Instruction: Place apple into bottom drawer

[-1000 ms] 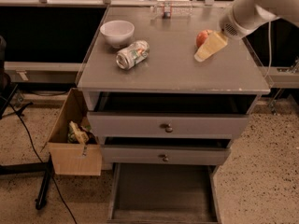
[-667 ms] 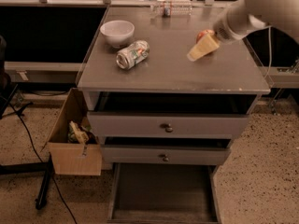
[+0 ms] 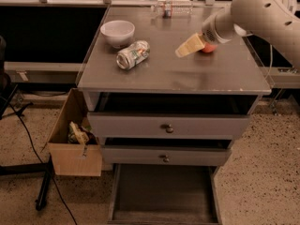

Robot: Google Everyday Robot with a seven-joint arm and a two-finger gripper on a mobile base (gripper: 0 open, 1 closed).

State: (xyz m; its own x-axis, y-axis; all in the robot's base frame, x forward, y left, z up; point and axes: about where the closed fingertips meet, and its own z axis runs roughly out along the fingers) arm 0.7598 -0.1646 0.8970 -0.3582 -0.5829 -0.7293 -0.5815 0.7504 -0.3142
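Reaching in from the right side, the end effector (image 3: 183, 50) hangs low over the back right part of the grey surface (image 3: 187, 76), and it points down and to the left. Whether it is open or closed I cannot tell, because its cream-coloured tip shows as one wedge shape only. I also cannot say that it has hold of anything.

The apple (image 3: 209, 48) lies on the surface just behind this wedge, near the wrist, and the arm covers part of it. It looks to be touching the end effector or very near to it, but the tip extends past the apple toward the left, so I judge that the fruit is not yet gripped. The low, tilted pose suits an approach from the side to a small round thing that can roll.

A white bowl (image 3: 117, 32) and a crushed can (image 3: 133, 54) are on the left half of the surface, well apart from the apple, so they should not disturb the grasp.

Under the two upper drawers (image 3: 168, 125), the bottom drawer (image 3: 164, 193) is pulled out, and its dark inside is open from above, ready to receive the apple. A cardboard box (image 3: 75, 153) stands on the floor beside the cabinet at the left.

I think the task is at its beginning: first the grasp, then lifting, then carrying down to the drawer.
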